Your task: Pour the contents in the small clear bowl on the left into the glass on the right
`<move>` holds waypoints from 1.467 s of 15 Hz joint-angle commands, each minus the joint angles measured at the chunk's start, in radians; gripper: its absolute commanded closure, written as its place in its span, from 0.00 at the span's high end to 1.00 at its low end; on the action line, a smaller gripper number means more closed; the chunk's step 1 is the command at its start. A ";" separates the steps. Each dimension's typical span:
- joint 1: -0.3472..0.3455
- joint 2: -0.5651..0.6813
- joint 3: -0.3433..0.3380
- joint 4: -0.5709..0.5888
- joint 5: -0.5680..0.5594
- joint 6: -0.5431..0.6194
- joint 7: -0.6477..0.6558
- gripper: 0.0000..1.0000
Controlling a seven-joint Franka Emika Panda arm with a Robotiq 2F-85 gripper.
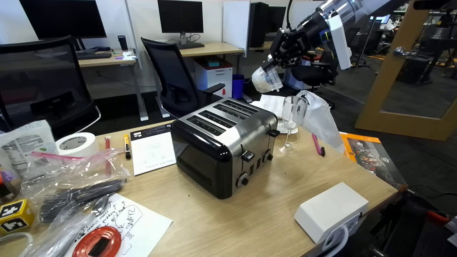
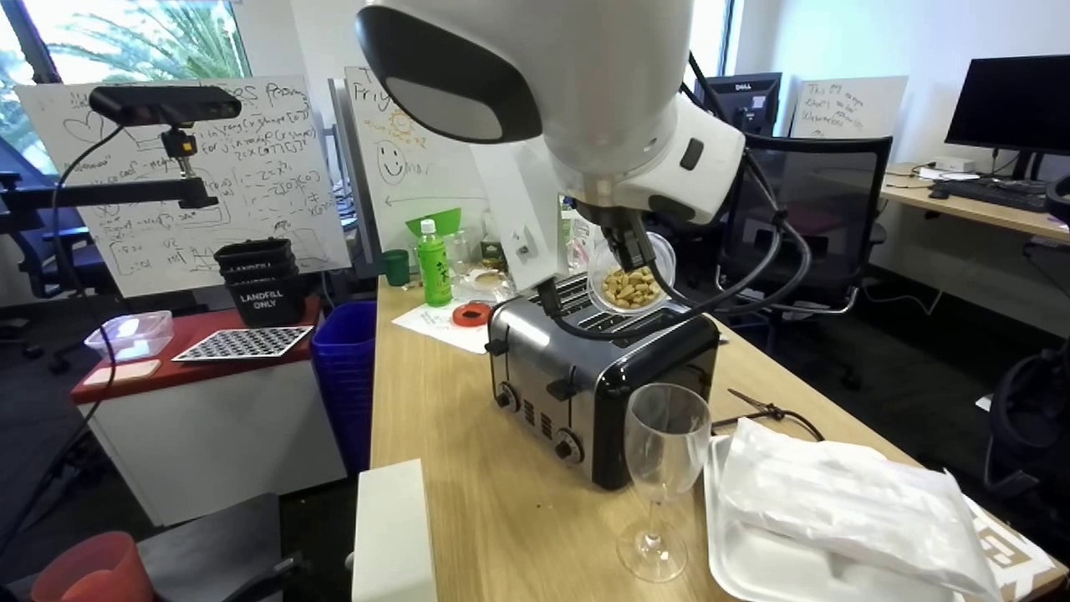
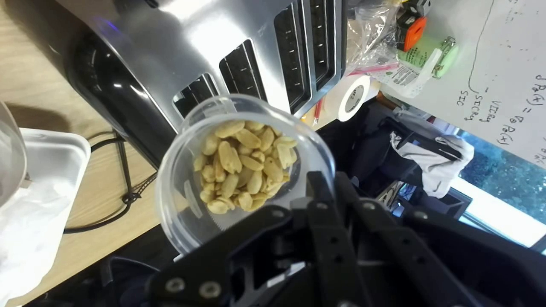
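My gripper [image 3: 331, 181] is shut on the rim of the small clear bowl [image 3: 187, 226], one finger inside the wall and one outside. The contents [image 3: 247, 166], pale yellow peanuts, are all gathered in the bowl. Tilted, the bowl [image 1: 272, 79] hangs in the air past the toaster's back edge in an exterior view, its mouth leaning toward the glass side. Another exterior view shows the peanuts [image 2: 631, 288] through the mouth, above the toaster top. A stemmed clear glass [image 2: 664, 443] stands upright on the table, apart from the bowl; only its edge [image 3: 10, 157] enters the wrist view.
A black-and-silver four-slot toaster [image 1: 221, 150] stands beside the glass. A white tray [image 2: 769, 568] bearing a wrapped white packet [image 2: 853, 493] lies close to the glass. A black cable [image 3: 123, 170] lies beside the toaster. A white box [image 1: 332, 210] sits at the table edge.
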State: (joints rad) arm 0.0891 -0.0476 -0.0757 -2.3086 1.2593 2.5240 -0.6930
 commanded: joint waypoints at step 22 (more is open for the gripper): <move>-0.178 0.065 -0.047 0.029 0.148 -0.321 -0.064 0.02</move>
State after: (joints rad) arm -0.0630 -0.0051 -0.1162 -2.3013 1.3770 2.2556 -0.7271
